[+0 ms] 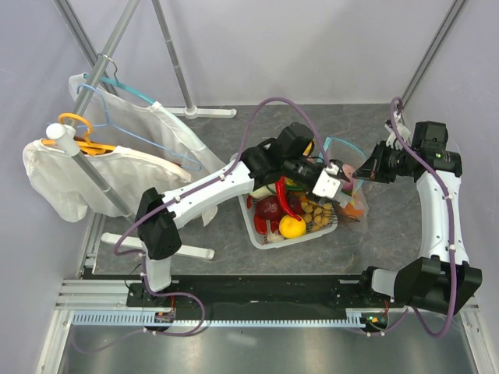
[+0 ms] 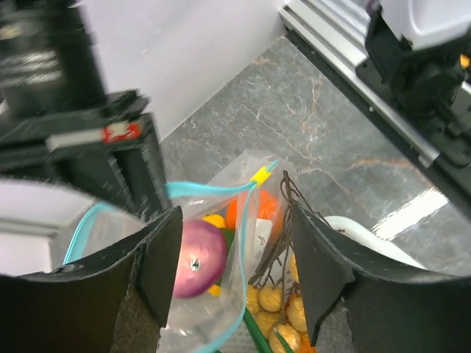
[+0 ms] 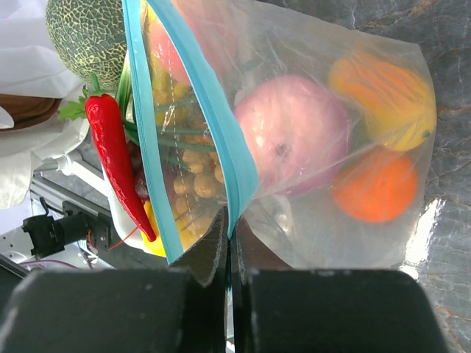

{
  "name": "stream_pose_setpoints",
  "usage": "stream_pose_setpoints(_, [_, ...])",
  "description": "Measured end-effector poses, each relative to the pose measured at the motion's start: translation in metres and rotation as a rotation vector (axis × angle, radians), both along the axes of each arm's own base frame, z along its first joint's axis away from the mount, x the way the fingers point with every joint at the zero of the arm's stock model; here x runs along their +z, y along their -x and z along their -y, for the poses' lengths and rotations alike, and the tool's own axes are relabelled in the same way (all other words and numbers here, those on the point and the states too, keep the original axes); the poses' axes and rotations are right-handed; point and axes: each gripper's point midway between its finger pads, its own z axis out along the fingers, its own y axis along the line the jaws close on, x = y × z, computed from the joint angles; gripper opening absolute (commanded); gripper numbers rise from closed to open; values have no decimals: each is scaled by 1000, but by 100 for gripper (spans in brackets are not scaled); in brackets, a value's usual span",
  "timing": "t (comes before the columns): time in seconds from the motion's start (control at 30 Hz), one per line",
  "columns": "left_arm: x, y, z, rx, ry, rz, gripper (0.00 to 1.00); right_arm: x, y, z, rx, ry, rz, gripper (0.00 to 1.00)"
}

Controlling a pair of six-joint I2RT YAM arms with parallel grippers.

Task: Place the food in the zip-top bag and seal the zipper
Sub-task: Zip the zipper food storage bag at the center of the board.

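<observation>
Bag (image 3: 294, 243) – clear plastic, at 3 o'clock of the white tray (image 1: 251, 224) in the top view.
Contents: purple piece (image 3: 294, 132), orange (image 3: 375, 187), yellow-orange piece (image 3: 383, 99), all inside.
Zipper (image 3: 221, 140) – teal strip, mouth parted.
Right claw (image 3: 228, 235): at the bag's 3 o'clock, pinched tight on the zipper.
Left claw (image 2: 239, 268): fingers wide apart, gripping nothing, above the bag's mouth.

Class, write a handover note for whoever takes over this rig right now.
Right gripper: shut on the zipper, holding the mouth of the zip-top bag open.
Left gripper: open above the mouth, holding nothing.
Done: purple piece, orange and yellow-orange piece are in the bag.
Left: more food lies in the white tray; then seal the zipper.
</observation>
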Motion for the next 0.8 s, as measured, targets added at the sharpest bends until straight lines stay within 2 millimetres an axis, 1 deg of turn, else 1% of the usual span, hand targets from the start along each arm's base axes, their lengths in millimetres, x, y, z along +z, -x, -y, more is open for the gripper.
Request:
stream_pose_setpoints(0.1, [-11, 5, 5, -38, -9, 79, 64, 1, 0, 0, 9, 2, 7, 0])
stream_pose_setpoints(0.17, [-18, 6, 8, -49, -20, 117, 61, 3, 0, -1, 15, 2, 13, 0])
stream_pose_setpoints(0.4, [-39, 7, 17, -26, -60, 181, 55, 6, 1, -5, 44, -17, 27, 0])
stream_pose_setpoints(0.5, [-43, 8, 23, -17, -62, 197, 45, 6, 3, -6, 53, -19, 25, 0])
stream_pose_setpoints(0.53, [-44, 8, 24, -16, -62, 200, 36, 5, 4, -6, 57, -17, 24, 0])
stream_pose_setpoints(0.6, [-47, 9, 26, -14, -66, 202, 25, 5, 6, -6, 64, -14, 21, 0])
stream_pose_setpoints(0.63, [-48, 8, 26, -11, -66, 206, 17, 5, 6, -6, 68, -11, 22, 0])
stream_pose_setpoints(0.8, [-51, -1, 30, 22, -63, 230, 16, 6, 8, -7, 80, -7, 26, 0])
